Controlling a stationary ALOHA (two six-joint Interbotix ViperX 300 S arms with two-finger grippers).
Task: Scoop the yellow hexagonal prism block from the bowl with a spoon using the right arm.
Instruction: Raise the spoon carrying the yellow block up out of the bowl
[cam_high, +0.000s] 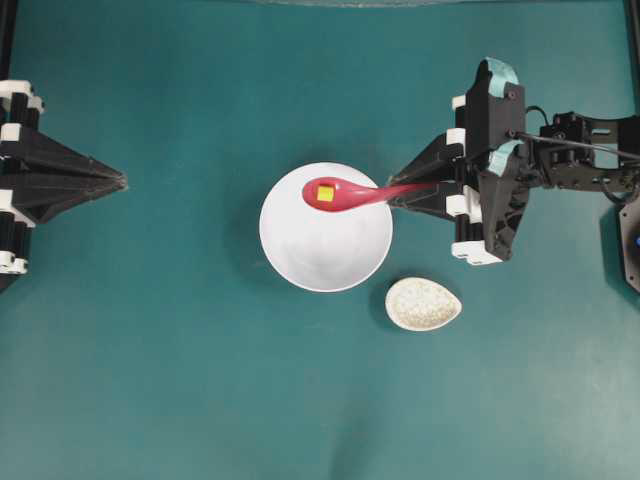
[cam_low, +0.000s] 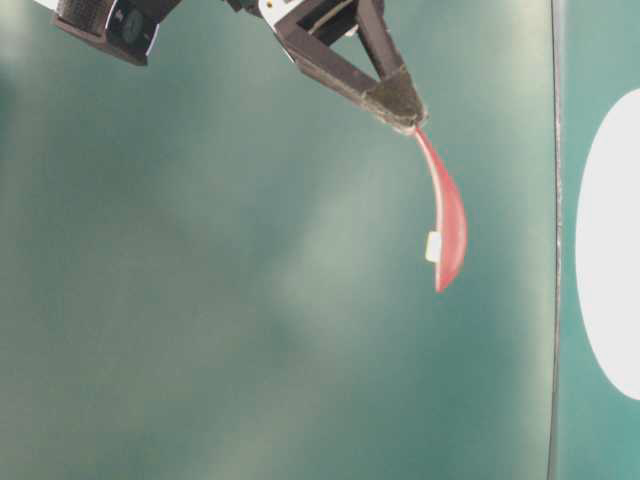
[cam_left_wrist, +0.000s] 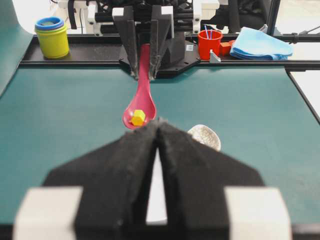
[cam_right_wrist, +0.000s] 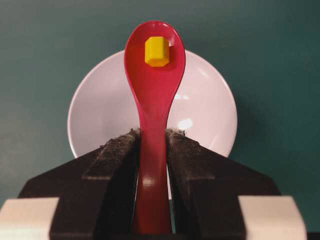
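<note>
My right gripper (cam_high: 400, 193) is shut on the handle of the pinkish-red spoon (cam_high: 345, 193), which it holds level above the white bowl (cam_high: 325, 250). The yellow hexagonal prism block (cam_high: 326, 194) lies in the spoon's scoop, over the bowl's upper part. From the right wrist, the block (cam_right_wrist: 156, 51) sits near the tip of the spoon (cam_right_wrist: 154, 100), with the bowl (cam_right_wrist: 100, 115) below and the gripper (cam_right_wrist: 153, 134) clamping the handle. My left gripper (cam_high: 122, 181) stays at the left edge, well away from the bowl, with its tips (cam_left_wrist: 158, 122) together on nothing.
A small speckled egg-shaped spoon rest (cam_high: 423, 304) lies just right of and below the bowl. Along the far table edge in the left wrist view stand a yellow cup with a blue lid (cam_left_wrist: 52, 37), a red cup (cam_left_wrist: 209, 44) and a blue cloth (cam_left_wrist: 260, 44).
</note>
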